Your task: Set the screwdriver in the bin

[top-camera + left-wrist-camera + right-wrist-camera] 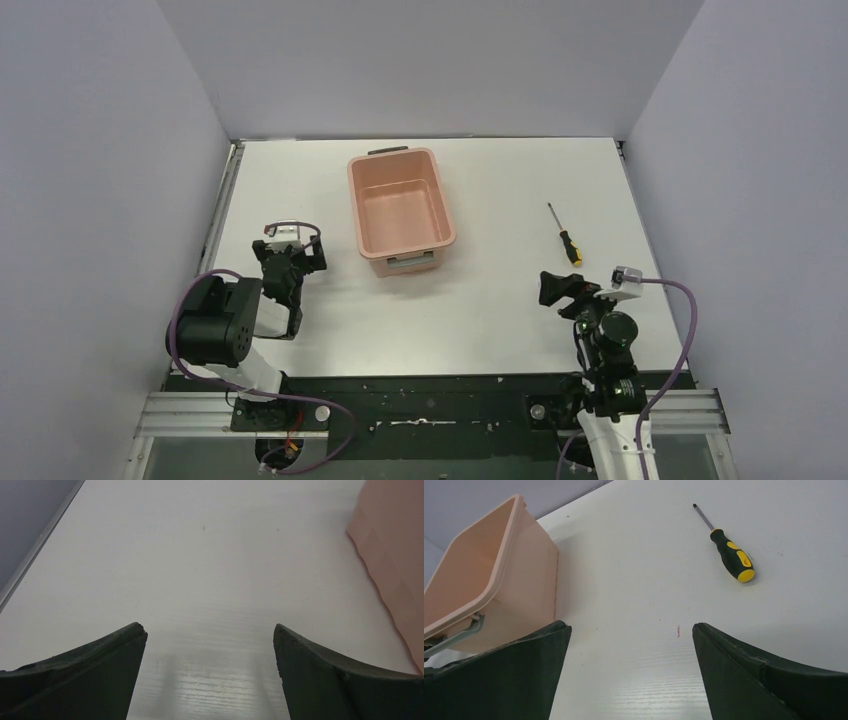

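Observation:
The screwdriver [565, 236], slim with a dark shaft and a black-and-yellow handle, lies on the white table right of the bin; it also shows in the right wrist view [727, 551]. The pink bin [400, 211] stands empty at mid-table; it shows in the right wrist view [479, 595], and its side wall edges the left wrist view [395, 565]. My right gripper [553, 290] is open and empty, near and a little in front of the screwdriver, apart from it; it also shows in its wrist view [630, 627]. My left gripper [290, 262] is open and empty, left of the bin; it also shows in its wrist view [209, 629].
Grey walls enclose the table on the left, back and right. A metal rail [226, 205] runs along the table's left edge. A small red mark [678, 630] sits on the table between the right fingers.

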Controlling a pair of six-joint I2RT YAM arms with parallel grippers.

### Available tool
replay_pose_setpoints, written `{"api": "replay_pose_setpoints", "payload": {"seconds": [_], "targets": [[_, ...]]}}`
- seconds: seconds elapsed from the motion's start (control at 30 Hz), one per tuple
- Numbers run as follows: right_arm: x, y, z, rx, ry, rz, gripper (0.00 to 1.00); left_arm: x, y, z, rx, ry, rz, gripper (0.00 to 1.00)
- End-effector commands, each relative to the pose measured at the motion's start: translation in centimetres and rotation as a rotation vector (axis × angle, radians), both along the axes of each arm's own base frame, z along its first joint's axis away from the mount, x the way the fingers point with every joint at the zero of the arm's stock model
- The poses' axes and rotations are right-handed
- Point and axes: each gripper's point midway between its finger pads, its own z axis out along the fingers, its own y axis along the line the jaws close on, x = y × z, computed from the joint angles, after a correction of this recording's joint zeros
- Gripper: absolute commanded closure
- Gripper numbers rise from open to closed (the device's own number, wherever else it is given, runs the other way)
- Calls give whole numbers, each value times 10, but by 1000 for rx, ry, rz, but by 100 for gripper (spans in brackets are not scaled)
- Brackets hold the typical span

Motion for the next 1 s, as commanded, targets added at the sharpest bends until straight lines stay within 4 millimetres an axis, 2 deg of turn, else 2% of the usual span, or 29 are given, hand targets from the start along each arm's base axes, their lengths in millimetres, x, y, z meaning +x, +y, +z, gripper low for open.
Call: {"api": "replay_pose_setpoints", "payload": {"seconds": [0.0,0.07,0.13,0.23,0.27,0.3,0.33,0.37,0.43,0.57,0.6,0.63,0.8,0.87,0.97], "targets": [[1,-12,68,-92,-119,-39,0,3,0,9,6,-32,-9,3],[4,-24,90,-145,-105,-95,0,3,0,9,5,-32,-10,3],[11,-45,104,-185,-32,-205,0,3,0,8,6,-30,-10,3],[34,-61,121,-290,104,-261,0,3,0,9,6,-32,-9,3],[41,-62,124,-322,135,-256,0,3,0,9,5,-32,-9,3],[55,-63,112,-365,237,-233,0,3,0,9,6,-32,-9,3],[65,-62,121,-393,275,-218,0,3,0,9,6,-31,-9,3],[77,-62,116,-422,349,-194,0,3,0,9,6,-31,-11,3],[96,-61,95,-462,510,-135,0,3,0,9,6,-32,-10,3],[125,-55,35,-459,752,20,0,3,0,9,6,-31,-9,3],[131,-64,20,-444,796,28,0,3,0,9,5,-32,-10,3],[136,-64,7,-438,831,56,0,3,0,9,5,-33,-8,3],[152,-74,-59,-460,982,114,2,3,0,9,6,-32,-9,3],[156,-77,-85,-463,1034,135,6,3,0,9,5,-31,-8,3],[166,-80,-109,-480,1070,154,12,3,0,9,6,-31,-9,3]]}}
